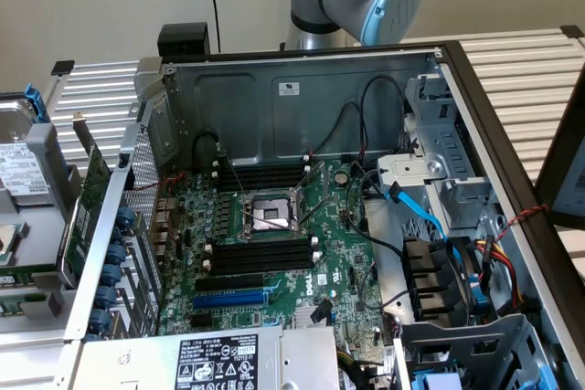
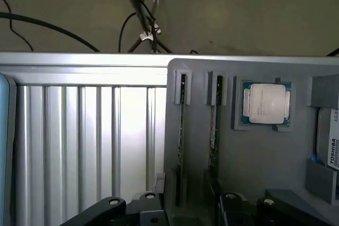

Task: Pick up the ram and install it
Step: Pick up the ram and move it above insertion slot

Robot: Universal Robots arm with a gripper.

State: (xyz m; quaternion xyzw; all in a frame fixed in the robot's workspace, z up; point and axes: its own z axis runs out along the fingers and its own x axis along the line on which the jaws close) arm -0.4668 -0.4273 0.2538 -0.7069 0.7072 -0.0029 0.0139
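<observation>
Ribbed aluminium tabletop under grey plastic parts tray. Counted: two long thin dark-green ram sticks edge-on in tray slots, one square silver processor chip. Black gripper spread wide, nothing held, nearest the sticks.

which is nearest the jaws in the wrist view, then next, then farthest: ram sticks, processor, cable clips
1. ram sticks, slotted in the tray, reaching the jaws; the two too close to rank
2. processor, in its tray pocket
3. cable clips, past the table
</observation>
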